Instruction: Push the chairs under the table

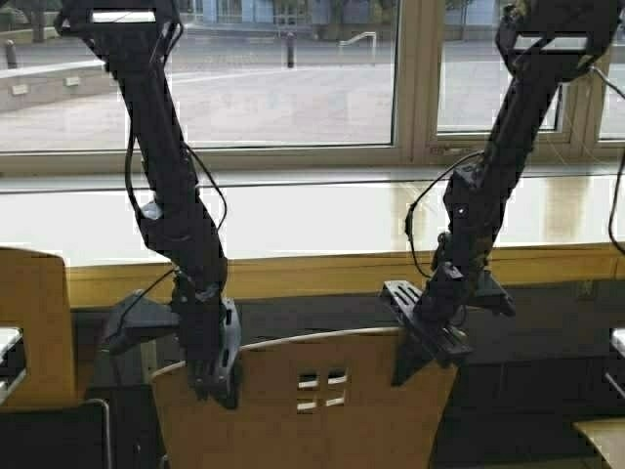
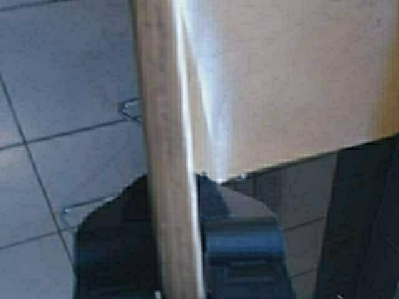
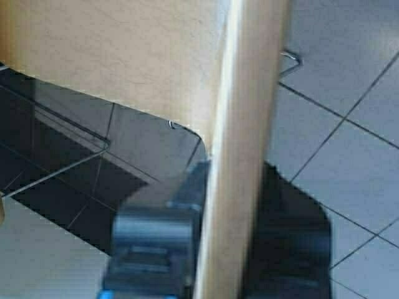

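Note:
A light tan plywood chair (image 1: 293,410) stands in front of me, its curved backrest with the four-square cutout (image 1: 322,389) facing me. My left gripper (image 1: 217,376) is shut on the backrest's top edge near its left end. My right gripper (image 1: 422,354) is shut on the same edge near its right end. In the left wrist view the backrest edge (image 2: 167,124) runs between the two dark fingers (image 2: 246,249). In the right wrist view the edge (image 3: 243,124) does the same between its fingers (image 3: 156,243). The long pale-wood table (image 1: 312,220) lies just beyond, and its thick front edge (image 1: 312,274) is close to the backrest.
A second tan chair (image 1: 34,322) stands at the far left by the table edge. A tan corner (image 1: 604,440) shows at the lower right. Windows (image 1: 283,78) run behind the table. Grey floor tiles (image 2: 62,93) and thin metal chair legs (image 3: 56,165) show below.

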{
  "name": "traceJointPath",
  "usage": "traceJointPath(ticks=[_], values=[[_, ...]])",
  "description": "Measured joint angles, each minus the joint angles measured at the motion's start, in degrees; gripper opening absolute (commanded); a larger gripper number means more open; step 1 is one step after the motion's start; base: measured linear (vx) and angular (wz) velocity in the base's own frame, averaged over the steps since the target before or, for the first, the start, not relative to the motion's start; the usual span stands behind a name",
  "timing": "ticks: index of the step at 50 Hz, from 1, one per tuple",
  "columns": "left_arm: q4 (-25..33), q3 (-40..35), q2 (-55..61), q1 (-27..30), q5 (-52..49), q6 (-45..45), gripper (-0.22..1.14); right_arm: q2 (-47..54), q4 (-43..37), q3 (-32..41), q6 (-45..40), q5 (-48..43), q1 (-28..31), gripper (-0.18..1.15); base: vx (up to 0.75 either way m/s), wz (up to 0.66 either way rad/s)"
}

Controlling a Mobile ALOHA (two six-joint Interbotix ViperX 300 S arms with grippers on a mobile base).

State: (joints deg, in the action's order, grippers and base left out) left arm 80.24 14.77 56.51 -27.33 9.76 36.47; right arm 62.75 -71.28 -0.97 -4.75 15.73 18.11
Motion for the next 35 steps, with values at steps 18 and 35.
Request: traceJointPath(ticks=[18,35], values=[[-0.3,0.0,0.0,0.1,-0.4,-0.6,0.03,-0.9,-0.2,-3.3,-0.4,-0.3,0.0,0.04,0.16,0.05],[-1.4,0.1,-0.3,0.4,-1.4,-1.1,0.03,-1.4,-0.2,-4.5,-1.0,-0.7,0.3,0.04,0.21,0.06]])
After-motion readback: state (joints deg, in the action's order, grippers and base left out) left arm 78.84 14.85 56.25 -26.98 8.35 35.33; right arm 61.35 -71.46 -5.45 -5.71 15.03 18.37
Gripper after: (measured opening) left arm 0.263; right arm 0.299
